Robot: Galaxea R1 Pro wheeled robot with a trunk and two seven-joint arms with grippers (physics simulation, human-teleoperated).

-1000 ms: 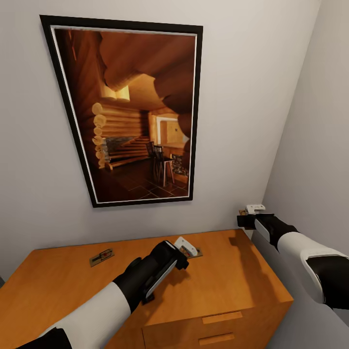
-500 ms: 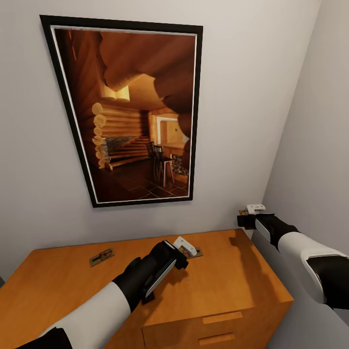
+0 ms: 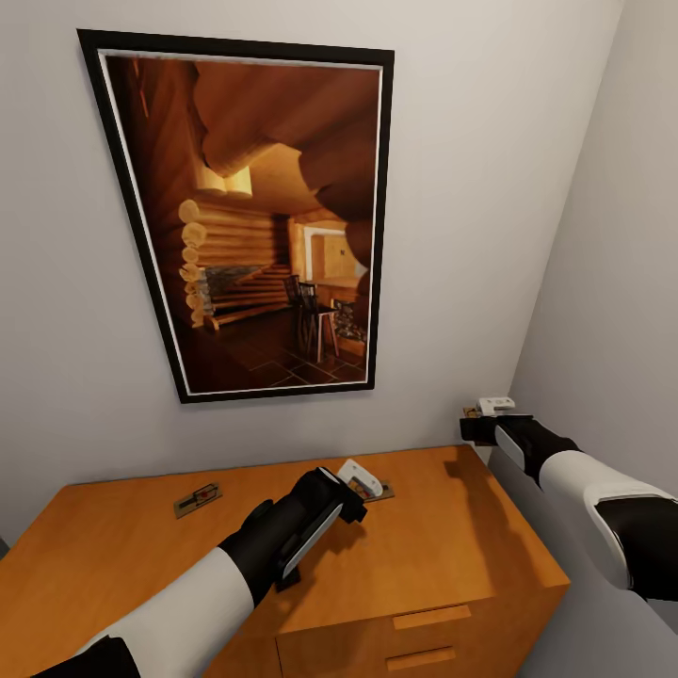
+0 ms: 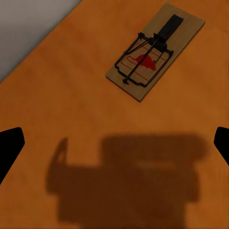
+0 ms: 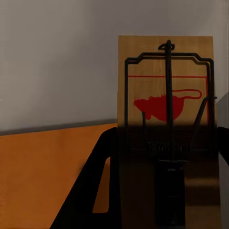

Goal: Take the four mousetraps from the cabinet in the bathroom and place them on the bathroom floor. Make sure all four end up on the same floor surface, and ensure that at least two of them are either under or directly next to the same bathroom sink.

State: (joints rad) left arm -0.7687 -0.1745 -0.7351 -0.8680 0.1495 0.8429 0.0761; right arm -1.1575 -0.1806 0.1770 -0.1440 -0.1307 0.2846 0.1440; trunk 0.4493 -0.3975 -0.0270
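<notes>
while no mousetrap is seen on the bathroom floor in these views, the task is judged to be at an early stage. the right gripper [image 3: 482, 421] is closed on one mousetrap [image 5: 164, 109], held in the air past the right end of the cabinet [image 3: 141, 546], close to the corner where two walls meet. the left gripper [image 3: 363, 482] hovers above the cabinet top with its fingers spread wide and nothing between them; a second mousetrap [image 4: 155, 51] lies flat on the wood just ahead of it, not yet touched. a third mousetrap [image 3: 197, 500] rests on the top toward the back, well apart from the second one. a fourth is not located. judgement: one trap lifted, two to collect from the top, all placements outstanding.

room for moving: the cabinet's back edge runs along the wall under a framed picture [image 3: 250, 217], and its right end stands near the side wall, so the right arm has little clearance there. the cabinet's front edge lies toward the robot, drawer handles [image 3: 431, 618] below it. withdrawal toward the robot looks like the open route.
</notes>
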